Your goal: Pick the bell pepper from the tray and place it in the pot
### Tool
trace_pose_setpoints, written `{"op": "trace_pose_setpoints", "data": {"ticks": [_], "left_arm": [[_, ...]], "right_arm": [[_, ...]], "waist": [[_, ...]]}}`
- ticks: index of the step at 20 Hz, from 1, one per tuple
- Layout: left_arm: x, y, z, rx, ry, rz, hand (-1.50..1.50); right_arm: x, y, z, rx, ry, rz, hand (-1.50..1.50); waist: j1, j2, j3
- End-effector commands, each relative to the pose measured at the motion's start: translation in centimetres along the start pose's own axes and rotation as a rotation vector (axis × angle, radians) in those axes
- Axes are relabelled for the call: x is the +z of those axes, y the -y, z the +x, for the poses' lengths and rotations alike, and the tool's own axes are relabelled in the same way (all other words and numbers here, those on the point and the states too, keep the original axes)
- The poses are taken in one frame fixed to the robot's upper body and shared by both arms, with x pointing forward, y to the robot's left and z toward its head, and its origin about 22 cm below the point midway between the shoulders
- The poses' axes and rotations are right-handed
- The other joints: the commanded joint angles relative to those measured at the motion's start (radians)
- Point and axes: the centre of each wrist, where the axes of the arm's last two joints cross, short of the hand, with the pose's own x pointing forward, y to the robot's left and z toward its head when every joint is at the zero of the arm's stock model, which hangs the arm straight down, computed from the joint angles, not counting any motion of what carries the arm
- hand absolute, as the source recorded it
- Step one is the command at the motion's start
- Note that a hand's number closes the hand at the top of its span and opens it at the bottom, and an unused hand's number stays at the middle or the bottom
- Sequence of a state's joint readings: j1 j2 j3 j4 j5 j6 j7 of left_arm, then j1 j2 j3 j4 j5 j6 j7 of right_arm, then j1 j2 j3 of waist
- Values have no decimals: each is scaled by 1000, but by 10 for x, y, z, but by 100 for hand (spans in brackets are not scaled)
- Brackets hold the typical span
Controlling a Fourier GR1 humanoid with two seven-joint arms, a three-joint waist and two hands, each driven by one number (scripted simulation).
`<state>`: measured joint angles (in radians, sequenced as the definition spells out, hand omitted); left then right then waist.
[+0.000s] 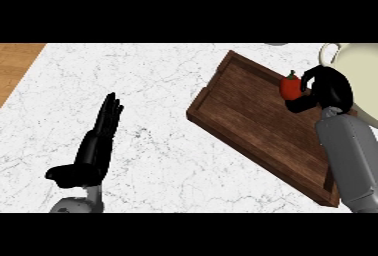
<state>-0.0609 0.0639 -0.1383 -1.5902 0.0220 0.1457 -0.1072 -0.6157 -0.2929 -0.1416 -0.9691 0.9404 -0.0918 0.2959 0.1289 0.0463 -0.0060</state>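
A red bell pepper (290,87) with a green stem is held over the far right part of the dark wooden tray (244,115). My right hand (328,90) is shut on it, fingers arching over it and thumb under it. The cream pot (360,75) lies just beyond the tray at the right edge of the view, partly cut off, with a handle at its upper left. My left hand (100,140) rests open on the white marble counter at the left, fingers straight and pointing away.
The tray sits at an angle, its near corner by my right forearm (353,160). A strip of wood-coloured surface (16,62) shows at the far left. White marble counter (155,100) spreads between my left hand and the tray.
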Motion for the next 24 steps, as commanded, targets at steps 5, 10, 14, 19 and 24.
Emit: {"op": "trace_pose_setpoints", "data": {"ticks": [5, 10, 14, 19, 24], "left_arm": [[-6, 18, 2, 12, 8, -56, 0], [-11, 10, 4, 9, 1, -45, 0], [-16, 14, 8, 5, 10, -37, 0], [-10, 2, 5, 12, 14, -12, 0], [-7, 3, -2, -3, -13, 6, 0]], "right_arm": [[-42, 65, 82, 102, -251, -334, 150], [-50, 78, 121, 220, -343, -475, 150], [-52, 79, 146, 245, -450, -539, 150], [-63, 78, 125, 246, -539, -585, 150], [-72, 104, 125, 268, -594, -600, 150]], "waist": [[40, 4, 4], [27, -1, 3], [19, 2, 4], [-4, -2, 6], [-24, -7, 6]]}}
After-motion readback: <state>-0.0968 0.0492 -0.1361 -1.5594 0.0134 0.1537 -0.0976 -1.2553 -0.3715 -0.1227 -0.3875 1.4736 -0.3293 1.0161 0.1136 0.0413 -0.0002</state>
